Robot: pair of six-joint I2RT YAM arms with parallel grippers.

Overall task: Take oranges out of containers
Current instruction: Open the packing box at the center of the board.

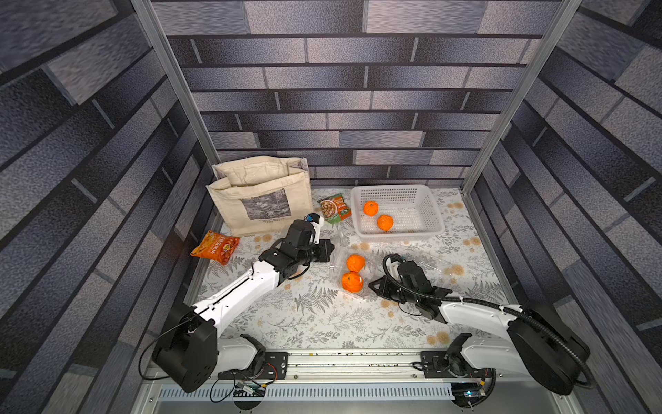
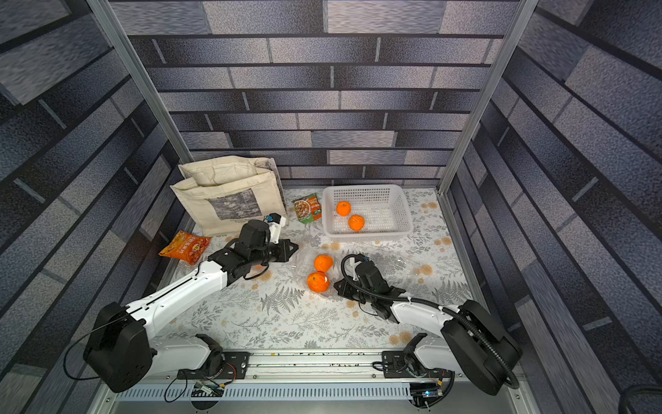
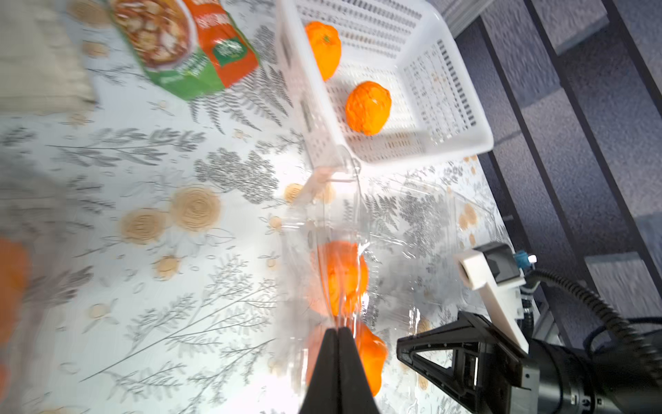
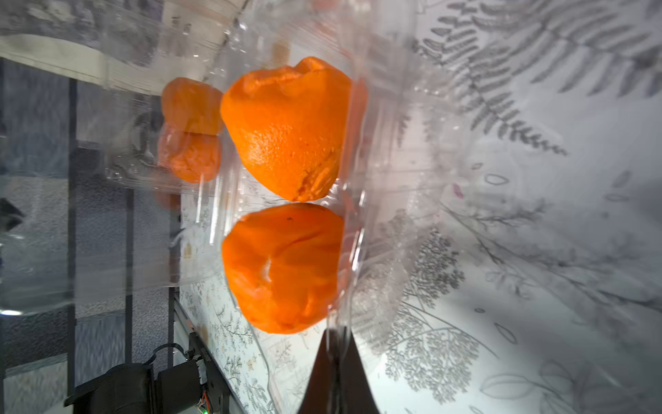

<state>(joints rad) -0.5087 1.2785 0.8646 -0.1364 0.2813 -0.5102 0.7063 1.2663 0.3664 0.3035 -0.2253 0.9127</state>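
- The left gripper and right gripper are each pinched shut on a thin edge of the box.
- The box lies just beside the basket, on the robot's side, with two oranges inside.
- Pull the edges apart slowly so no fruit rolls away.

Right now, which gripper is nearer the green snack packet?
Left. The left gripper is close to the green snack packet, on its near side; the right gripper lies farther, across the clear clamshell.

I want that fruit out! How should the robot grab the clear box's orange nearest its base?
Pinch that orange across its round middle, coming straight down from above; the clear box walls hug its sides, so only the top looks free.
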